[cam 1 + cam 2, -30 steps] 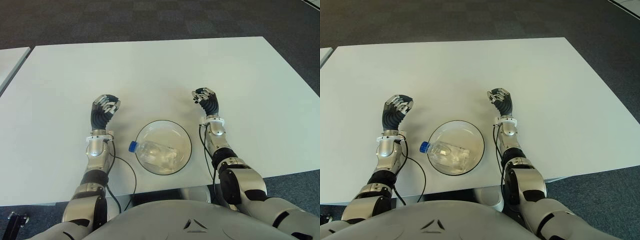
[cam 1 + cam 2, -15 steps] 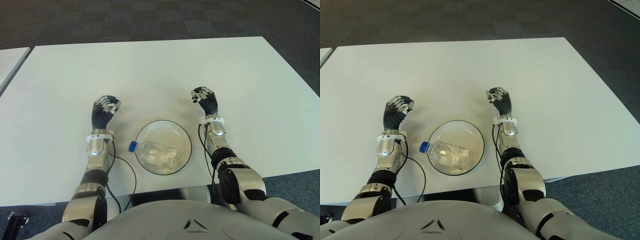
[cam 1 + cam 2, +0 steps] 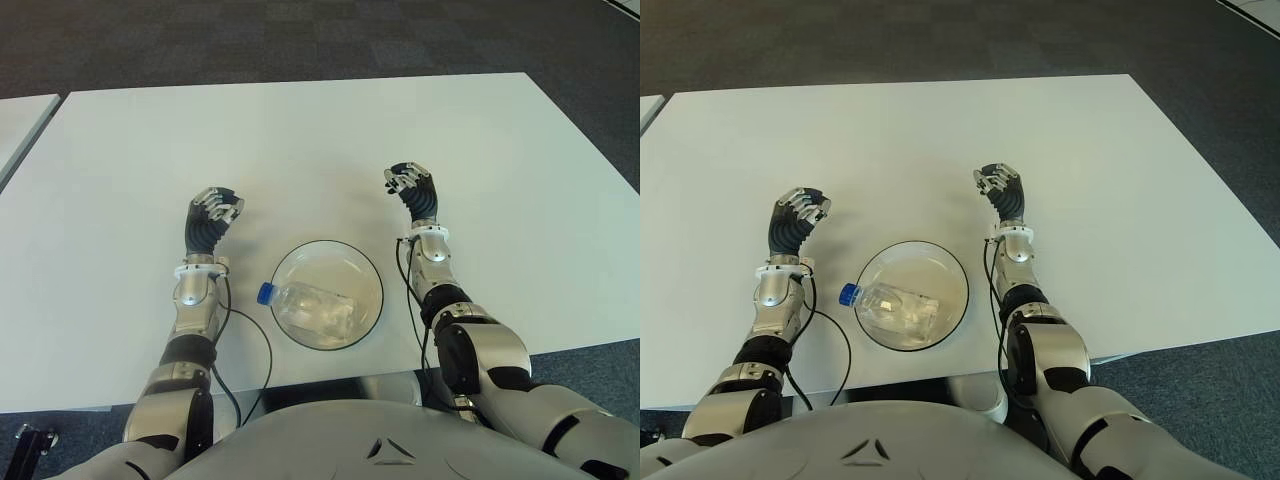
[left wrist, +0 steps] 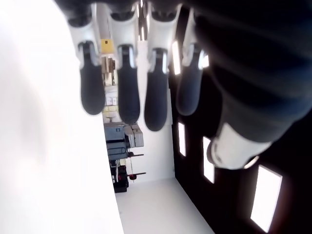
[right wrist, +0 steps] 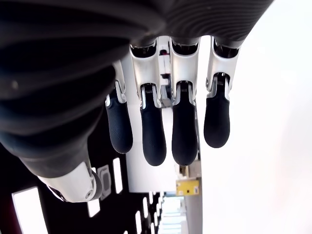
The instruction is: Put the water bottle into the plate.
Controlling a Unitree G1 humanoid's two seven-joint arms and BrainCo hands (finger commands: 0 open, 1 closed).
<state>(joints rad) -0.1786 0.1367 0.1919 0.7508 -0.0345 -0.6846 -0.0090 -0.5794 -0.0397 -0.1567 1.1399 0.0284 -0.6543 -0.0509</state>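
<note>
A clear water bottle (image 3: 312, 308) with a blue cap (image 3: 265, 293) lies on its side in a round glass plate (image 3: 345, 260), the cap end reaching over the plate's left rim. My left hand (image 3: 214, 213) is raised to the left of the plate, apart from it, with relaxed fingers (image 4: 124, 83) that hold nothing. To the right of the plate my right hand (image 3: 413, 188) is also raised, its fingers (image 5: 153, 129) loose and empty.
The white table (image 3: 300, 140) stretches far behind the plate. Its front edge runs just below the plate. A black cable (image 3: 250, 330) loops from my left wrist across the table beside the bottle cap. Dark carpet surrounds the table, and a second table's corner (image 3: 20, 115) shows at far left.
Both hands shifted slightly; the right hand drifted a little away from the plate. The bottle and plate stayed still.
</note>
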